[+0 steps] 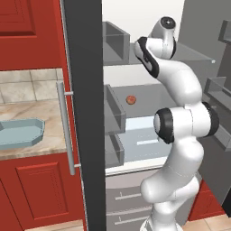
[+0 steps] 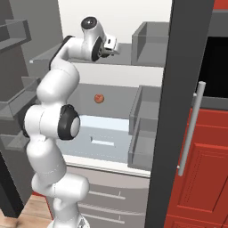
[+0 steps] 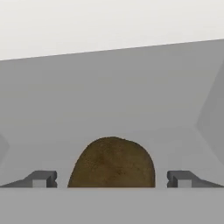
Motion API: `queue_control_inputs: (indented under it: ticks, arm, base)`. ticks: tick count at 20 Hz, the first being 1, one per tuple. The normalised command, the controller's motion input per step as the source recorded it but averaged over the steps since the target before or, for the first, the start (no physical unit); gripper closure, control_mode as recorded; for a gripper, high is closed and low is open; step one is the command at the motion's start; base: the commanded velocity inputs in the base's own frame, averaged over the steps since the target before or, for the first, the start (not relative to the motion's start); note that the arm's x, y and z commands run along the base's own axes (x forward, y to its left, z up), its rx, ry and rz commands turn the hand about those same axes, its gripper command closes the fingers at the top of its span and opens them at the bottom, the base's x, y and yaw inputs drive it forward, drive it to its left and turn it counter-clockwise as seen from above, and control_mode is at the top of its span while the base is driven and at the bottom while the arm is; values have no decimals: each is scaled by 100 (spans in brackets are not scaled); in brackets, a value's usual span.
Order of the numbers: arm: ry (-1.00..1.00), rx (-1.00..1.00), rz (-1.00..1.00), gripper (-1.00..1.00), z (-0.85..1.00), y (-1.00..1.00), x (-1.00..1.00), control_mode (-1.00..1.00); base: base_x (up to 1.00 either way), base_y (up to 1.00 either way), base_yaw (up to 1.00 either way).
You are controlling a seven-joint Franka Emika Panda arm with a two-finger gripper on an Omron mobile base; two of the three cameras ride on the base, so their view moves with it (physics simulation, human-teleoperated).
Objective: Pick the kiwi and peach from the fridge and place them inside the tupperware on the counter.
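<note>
The kiwi (image 3: 112,162), a dark brown rounded fruit, lies on a grey fridge shelf right in front of the hand camera. My gripper (image 3: 112,178) is open, with one fingertip (image 3: 43,178) on each side of the kiwi and a small gap on both sides. The peach (image 1: 131,99) (image 2: 99,98), small and orange-red, sits on a lower shelf of the fridge (image 2: 111,129), below my raised arm. The light blue tupperware (image 1: 20,133) rests on the beige counter (image 1: 31,110), left of the fridge door.
The dark grey fridge door (image 1: 83,113) (image 2: 178,111) with its silver bar handle (image 1: 65,131) stands open between the fridge interior and the counter. Grey door bins (image 1: 115,113) line the door side. A pale drawer (image 2: 104,131) lies under the peach's shelf. Red cabinets (image 1: 36,189) are below the counter.
</note>
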Motion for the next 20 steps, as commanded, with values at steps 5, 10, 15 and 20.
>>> queue_control_inputs:
  ticks: [5,10,15,20]
  arm:
    - [9,0,0,-100,-33,0,14,-100]
    - [9,0,0,-100,-42,0,1,-100]
    - [-3,0,0,100,-27,0,32,-100]
    - [-5,0,0,100,-40,-2,-33,-100]
  base:
    - [0,0,0]
    - [0,0,0]
    - [0,0,0]
    - [0,0,0]
